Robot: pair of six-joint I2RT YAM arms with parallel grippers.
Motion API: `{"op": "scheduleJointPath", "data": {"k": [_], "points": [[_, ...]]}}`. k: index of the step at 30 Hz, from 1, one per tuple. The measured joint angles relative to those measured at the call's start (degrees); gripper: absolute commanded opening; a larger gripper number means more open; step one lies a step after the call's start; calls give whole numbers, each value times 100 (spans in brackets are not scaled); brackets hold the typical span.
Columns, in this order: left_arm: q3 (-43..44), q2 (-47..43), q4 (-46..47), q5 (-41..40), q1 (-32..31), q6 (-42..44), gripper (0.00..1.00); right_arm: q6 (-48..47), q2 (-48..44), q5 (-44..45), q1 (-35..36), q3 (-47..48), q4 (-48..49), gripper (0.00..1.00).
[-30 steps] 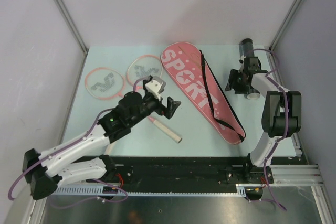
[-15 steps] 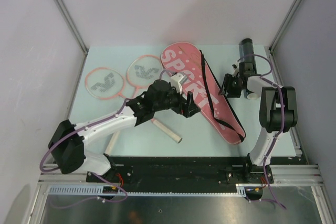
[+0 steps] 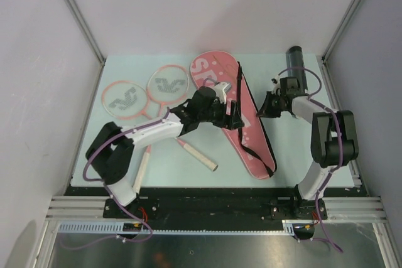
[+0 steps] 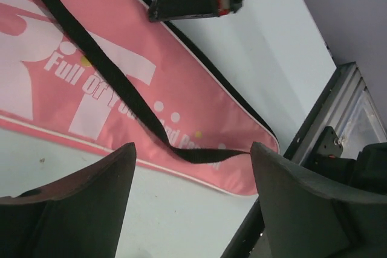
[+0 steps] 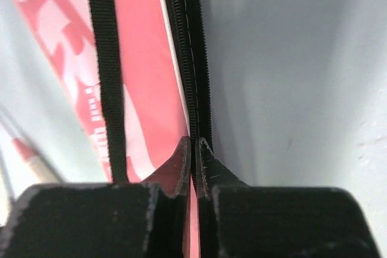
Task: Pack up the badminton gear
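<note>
Two pink rackets (image 3: pixel 168 84) lie at the left. Mid-table, the left gripper (image 4: pixel 192 158) hangs over the SPORT racket bag (image 3: pixel 248 136), fingers apart astride its black strap (image 4: pixel 115 83). Closing there could snag only the strap. The bag runs diagonally, wide end far-left, narrow end near-right. The right gripper (image 5: pixel 195 149) is pinched on its zipper edge, and a tug might slip off.

The bag (image 3: pixel 251 133) is showing pink with white lettering, its strap (image 5: pixel 106 58) black. The 2 rackets (image 3: pixel 125 100) (image 3: pixel 168 84) are showing pink frames and white handles; the tube (image 3: pixel 294 58) is looking black.
</note>
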Motion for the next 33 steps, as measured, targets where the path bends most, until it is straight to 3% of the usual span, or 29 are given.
{"op": "scheduleJointPath", "data": {"k": [1, 5, 11, 15, 20, 21, 24, 26, 27, 29, 30, 32, 33], "points": [[68, 105, 7, -2, 2, 22, 89, 85, -103, -76, 0, -44, 17, 0], [343, 540, -31, 4, -2, 96, 91, 643, -835, -428, 11, -356, 302, 0], [667, 785, -72, -50, -175, 247, 84, 1906, -2192, -470, 330, -1172, 1252, 0], [817, 811, -70, -35, -293, 269, 96, 2533, -2730, -181, 719, -1600, 1773, 0], [863, 870, -96, 109, -323, 227, 92, 2680, -3032, 721, 1434, -1725, 1818, 0], [861, 870, -136, 155, -321, 240, 88, 2684, -3093, 964, 1598, -1742, 1818, 0], [857, 868, -142, 164, -330, 234, 45, 2828, -3193, 1443, 1746, -1777, 1810, 0], [844, 868, -155, 188, -350, 179, 32, 2922, -3241, 1742, 1880, -1816, 1816, 0], [831, 868, -151, 168, -369, 170, 18, 2949, -3276, 1860, 1952, -1847, 1812, 0], [728, 857, -118, 109, -424, 181, 2, 2953, -3359, 1978, 2059, -1888, 1753, 0], [684, 850, -107, 92, -428, 144, 0, 2924, -3407, 1987, 2074, -1906, 1714, 15], [522, 807, -7, 57, -422, 173, 0, 2846, -3493, 1823, 1947, -1950, 1674, 30], [413, 761, 105, 46, -422, 173, 0, 2791, -3510, 1646, 1871, -1952, 1683, 47]]}}
